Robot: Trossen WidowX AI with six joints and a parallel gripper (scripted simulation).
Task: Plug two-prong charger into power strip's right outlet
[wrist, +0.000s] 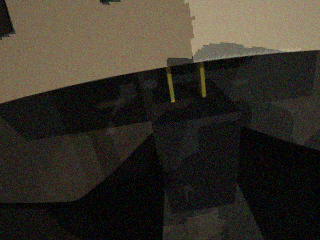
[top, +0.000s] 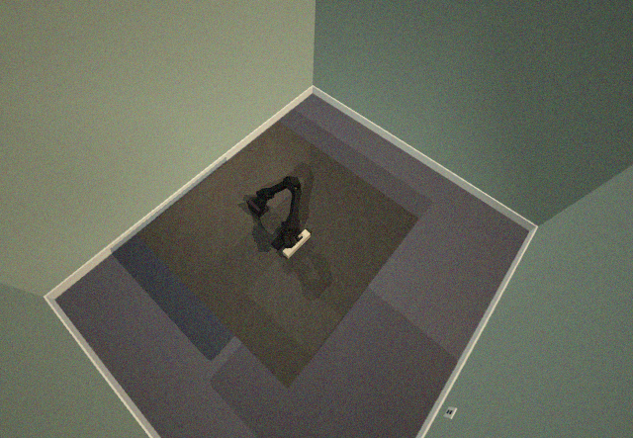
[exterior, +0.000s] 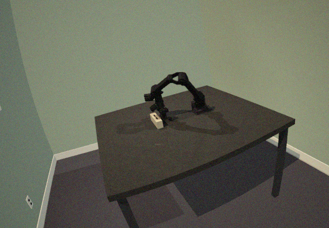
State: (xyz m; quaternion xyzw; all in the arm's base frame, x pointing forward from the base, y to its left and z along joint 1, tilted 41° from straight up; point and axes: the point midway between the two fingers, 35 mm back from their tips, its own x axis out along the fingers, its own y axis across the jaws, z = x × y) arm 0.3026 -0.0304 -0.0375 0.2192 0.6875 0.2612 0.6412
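Observation:
The power strip (top: 296, 243) (exterior: 159, 124) (wrist: 125, 47) is a pale block on the table, with dark sockets on its top face. My gripper (top: 289, 241) (exterior: 165, 117) (wrist: 189, 135) is right beside its long side and shut on the charger. The charger (wrist: 197, 160) is a dark box between the fingers in the wrist view; it cannot be made out in the top and exterior views. Its two yellow prongs (wrist: 171, 85) (wrist: 202, 80) show bare, outside any socket. They point toward the strip, their tips overlapping its lower edge in the picture. Their exact gap to the strip cannot be told.
The dark table (top: 347, 209) (exterior: 212, 145) carries the arm, whose base (top: 255, 205) (exterior: 199, 105) stands behind the gripper. The arm's shadows fall around the strip. A wall outlet (top: 449, 412) (exterior: 29, 202) is far off, beyond the table.

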